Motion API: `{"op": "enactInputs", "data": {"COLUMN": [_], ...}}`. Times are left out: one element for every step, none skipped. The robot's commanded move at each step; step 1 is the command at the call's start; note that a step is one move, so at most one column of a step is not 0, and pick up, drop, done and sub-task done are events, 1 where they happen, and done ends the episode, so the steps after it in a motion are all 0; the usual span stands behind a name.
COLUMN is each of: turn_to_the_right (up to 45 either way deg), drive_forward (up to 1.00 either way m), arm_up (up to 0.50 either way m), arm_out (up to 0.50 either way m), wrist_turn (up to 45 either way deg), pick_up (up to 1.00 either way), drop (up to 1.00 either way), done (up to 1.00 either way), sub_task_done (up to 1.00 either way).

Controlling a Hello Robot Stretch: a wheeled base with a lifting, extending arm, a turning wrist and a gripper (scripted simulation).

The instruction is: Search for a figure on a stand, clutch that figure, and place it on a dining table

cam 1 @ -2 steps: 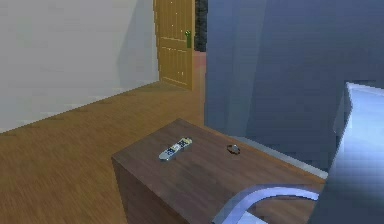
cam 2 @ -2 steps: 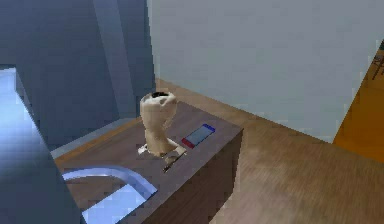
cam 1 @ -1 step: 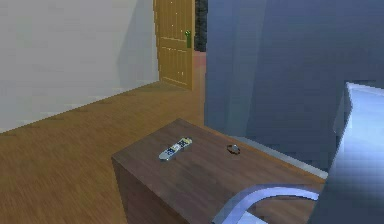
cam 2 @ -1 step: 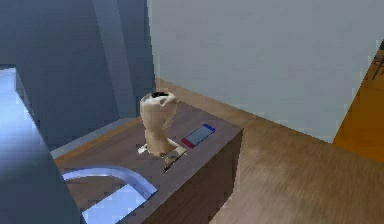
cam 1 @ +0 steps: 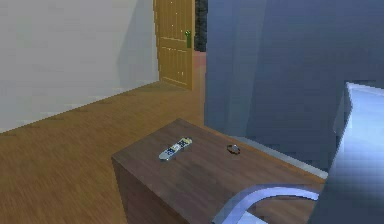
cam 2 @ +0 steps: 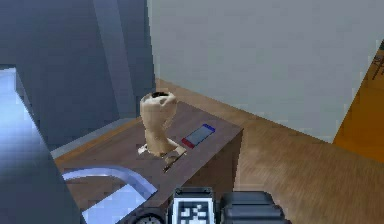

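Where the arm (cam 2: pixel 250 208) rises from the arm side view's bottom edge, a white marker square (cam 2: pixel 195 210) with black marks sits at its end. The gripper (cam 2: pixel 152 214) shows as a dark body just right of it. The finger setting cannot be told, nor whether the gripper holds anything, since the stand (cam 2: pixel 115 158) lies behind it. Farther out, the figure (cam 2: pixel 158 125) stands upright on the stand's flat, dark brown wooden top. It is a tan, smooth, torso-shaped form with a dark hollow at its crown. Just beside it, toward the view's right, lies a flat blue handset (cam 2: pixel 197 135) with a red end; its markings are too small to read. A curved pale grey rim (cam 2: pixel 105 183) crosses the top near the gripper, and a pale blue block (cam 2: pixel 20 150) rises at the left. Beyond lie plank floor (cam 2: pixel 290 170), a white wall (cam 2: pixel 270 50) and an orange-brown door (cam 2: pixel 368 100). In the forward view, a brown wooden top (cam 1: pixel 190 182) carries a slim pale remote control (cam 1: pixel 175 150) and a small round dark object (cam 1: pixel 234 149), with a panelled wooden door (cam 1: pixel 176 40) ahead.
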Motion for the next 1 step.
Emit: {"op": "enactInputs", "data": {"turn_to_the_right": [0.0], "drive_forward": [0.00], "arm_up": [0.00], "arm_out": [0.34], "wrist_turn": [0.0], "pick_up": [0.00], "drop": [0.00], "done": [0.00], "sub_task_done": [0.00]}}
